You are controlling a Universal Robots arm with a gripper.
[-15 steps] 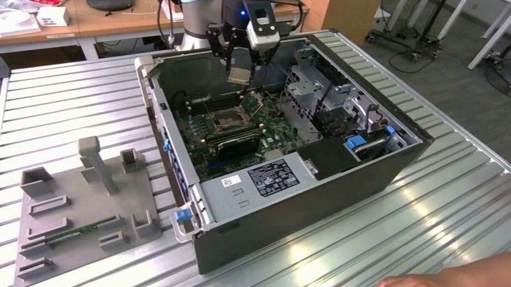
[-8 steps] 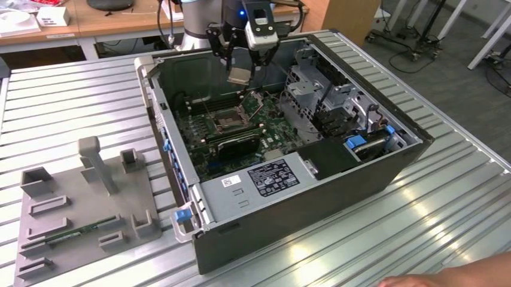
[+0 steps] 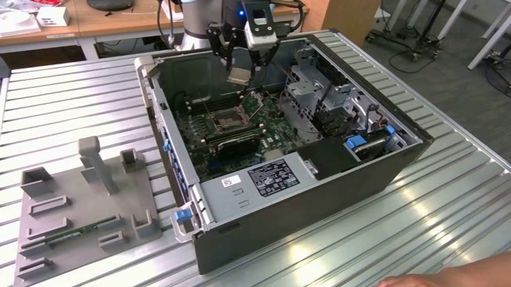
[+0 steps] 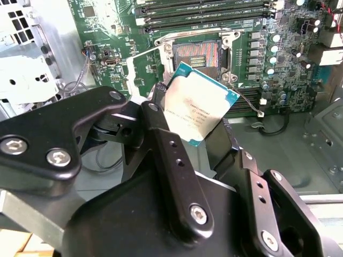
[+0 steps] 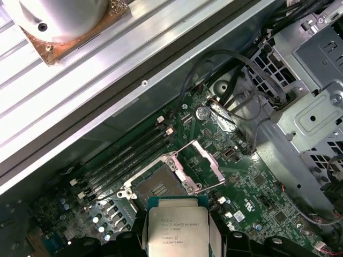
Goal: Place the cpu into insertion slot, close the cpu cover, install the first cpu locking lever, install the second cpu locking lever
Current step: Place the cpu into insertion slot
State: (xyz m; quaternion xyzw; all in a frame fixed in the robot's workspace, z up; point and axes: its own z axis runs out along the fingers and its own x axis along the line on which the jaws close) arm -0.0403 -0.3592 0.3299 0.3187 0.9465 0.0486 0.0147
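My gripper (image 3: 242, 73) hangs inside the open computer case, shut on the cpu (image 3: 240, 77), a flat square chip with a silvery top. The black fingers (image 4: 161, 126) clamp two opposite edges of the cpu (image 4: 201, 104), which is tilted. Below it on the green board lies the insertion slot (image 3: 231, 121), uncovered, with its contact field visible (image 4: 195, 53). The cpu cover (image 5: 208, 160) is swung up beside the insertion slot (image 5: 158, 184). In the first wrist view the cpu (image 5: 177, 230) hovers just short of the slot.
Long memory slots (image 5: 128, 152) run beside the socket. A metal drive cage (image 3: 319, 89) and cables fill the case's side at the exterior view's right. A grey fixture board (image 3: 80, 203) lies on the table. A person's hand (image 3: 447, 278) rests at the table's near edge.
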